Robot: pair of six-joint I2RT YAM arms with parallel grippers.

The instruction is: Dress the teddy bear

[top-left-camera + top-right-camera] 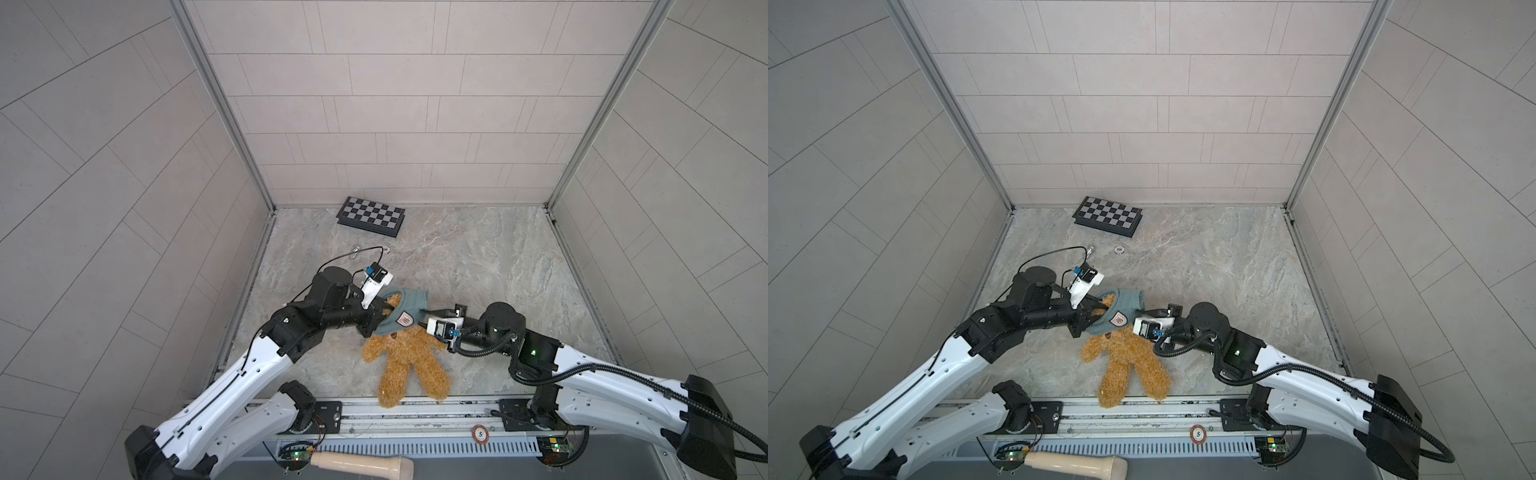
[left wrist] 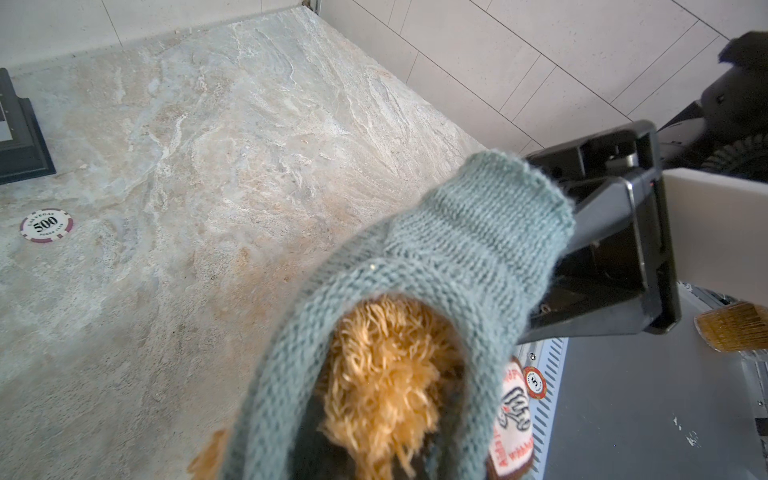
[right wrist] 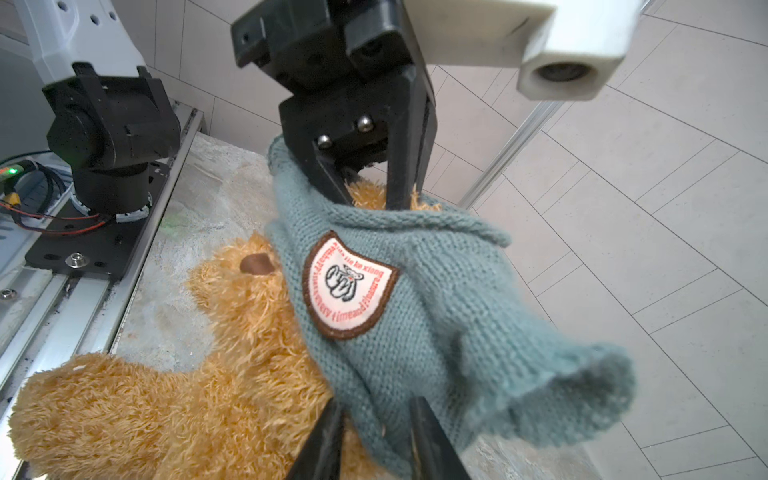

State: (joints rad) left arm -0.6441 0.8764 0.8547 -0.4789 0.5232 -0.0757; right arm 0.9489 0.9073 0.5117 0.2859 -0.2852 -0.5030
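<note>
In both top views the teddy bear (image 1: 405, 353) lies flat at the counter's (image 1: 478, 270) near edge, teal sweater (image 1: 401, 313) over its head. Left wrist catches a poker chip (image 2: 46, 225). Right wrist: the left gripper (image 3: 372, 199) is pinched narrow on the hem, and the right gripper (image 3: 376, 405) nips the knit too.

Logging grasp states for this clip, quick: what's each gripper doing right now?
Left gripper: closed, pinching the edge of the teal sweater.
Right gripper: closed on the same sweater, at its opposite end.

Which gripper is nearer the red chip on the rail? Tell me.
Right. The right gripper is at the sweater's side toward the chip; the left gripper is across the sweater, farther off.
</note>
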